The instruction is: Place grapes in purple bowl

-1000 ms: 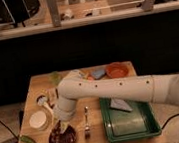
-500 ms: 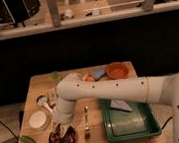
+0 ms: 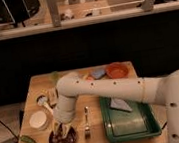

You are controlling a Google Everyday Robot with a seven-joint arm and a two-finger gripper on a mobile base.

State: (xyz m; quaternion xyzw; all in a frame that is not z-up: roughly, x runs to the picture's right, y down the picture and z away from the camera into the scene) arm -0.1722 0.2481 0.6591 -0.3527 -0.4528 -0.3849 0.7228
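Near edge: round glossy dark maroon-purple bowl [image 3: 62, 140] at the table's front left. Two-finger gripper [image 3: 62, 130] is directly over it, angled down into the bowl. Small dark reddish-purple grape cluster [image 3: 60, 138] looks to be at the fingertips, inside the rim. Finger state: about half open, still opening. Probably release straight down, no lateral offset. Farther back: round orange bowl [image 3: 117, 71].
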